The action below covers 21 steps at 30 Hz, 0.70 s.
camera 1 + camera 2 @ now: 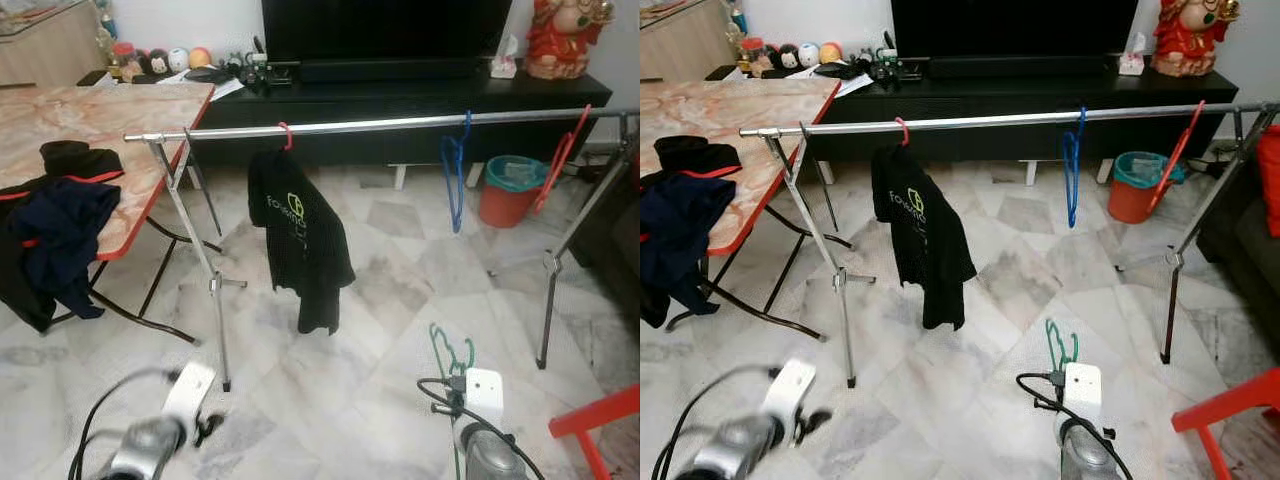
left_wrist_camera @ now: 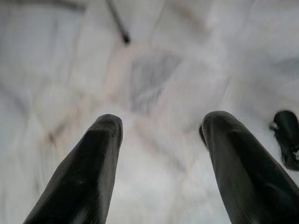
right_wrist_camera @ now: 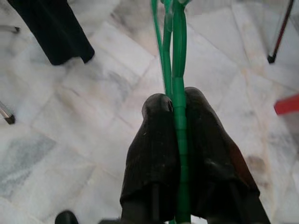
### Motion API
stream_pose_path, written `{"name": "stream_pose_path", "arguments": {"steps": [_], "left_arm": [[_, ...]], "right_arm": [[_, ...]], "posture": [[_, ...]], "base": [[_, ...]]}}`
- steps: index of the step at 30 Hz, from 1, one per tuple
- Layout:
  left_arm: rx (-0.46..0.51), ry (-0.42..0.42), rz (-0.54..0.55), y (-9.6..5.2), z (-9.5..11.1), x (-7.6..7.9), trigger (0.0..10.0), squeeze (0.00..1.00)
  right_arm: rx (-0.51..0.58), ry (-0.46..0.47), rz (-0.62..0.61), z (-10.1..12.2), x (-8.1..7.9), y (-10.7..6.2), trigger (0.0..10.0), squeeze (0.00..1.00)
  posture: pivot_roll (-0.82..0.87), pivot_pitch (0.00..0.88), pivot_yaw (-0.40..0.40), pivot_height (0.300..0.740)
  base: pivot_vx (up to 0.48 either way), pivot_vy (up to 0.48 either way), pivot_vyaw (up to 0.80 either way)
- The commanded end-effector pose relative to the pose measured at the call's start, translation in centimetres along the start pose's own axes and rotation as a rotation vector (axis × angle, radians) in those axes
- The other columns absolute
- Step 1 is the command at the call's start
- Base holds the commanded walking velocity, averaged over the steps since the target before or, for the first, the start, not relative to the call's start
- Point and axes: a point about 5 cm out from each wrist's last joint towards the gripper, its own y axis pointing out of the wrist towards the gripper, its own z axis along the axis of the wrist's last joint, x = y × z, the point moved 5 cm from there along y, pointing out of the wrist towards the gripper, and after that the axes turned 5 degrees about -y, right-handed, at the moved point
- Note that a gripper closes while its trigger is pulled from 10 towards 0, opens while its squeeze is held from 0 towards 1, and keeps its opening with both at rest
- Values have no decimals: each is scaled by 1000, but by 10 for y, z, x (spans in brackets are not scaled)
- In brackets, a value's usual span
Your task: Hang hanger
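One long steel rail (image 1: 400, 124) spans the room on its two crossed stands, carrying three hangers: a red one under the single black T-shirt (image 1: 298, 245), a bare blue hanger (image 1: 455, 170) and a bare red hanger (image 1: 560, 158) near the far right end. Low in front, the right gripper (image 3: 176, 100) has its fingers pinched tight on the one green hanger (image 1: 452, 352), well below the rail, so I judge this the carry step, with the next move calling for a lift and reach to drop the hook over bare rail, likely between shirt and blue hanger. Left gripper (image 2: 161, 133) moves quickly over the marble floor (image 1: 380, 300), fingers wide apart and holding nothing.
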Motion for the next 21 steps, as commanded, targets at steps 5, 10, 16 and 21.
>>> {"name": "stream_pose_path", "arguments": {"steps": [5,10,16,21], "left_arm": [[-133,-63,9,-3,-50,15,10000,0],[-161,-59,-8,-4,-61,24,10000,0],[-137,-122,18,-3,-57,24,10000,0],[-148,-106,9,-3,-61,24,10000,0]], "right_arm": [[76,10,-33,15,4,2,10000,0],[158,61,-66,29,11,1,10000,0],[260,62,-75,46,8,-2,10000,0],[290,34,-54,52,1,-2,10000,0]], "posture": [[-271,0,54,740],[-279,0,59,740],[-275,0,58,740],[-281,0,68,740]], "base": [[0,0,0],[0,0,0],[188,0,0],[289,0,0]]}}
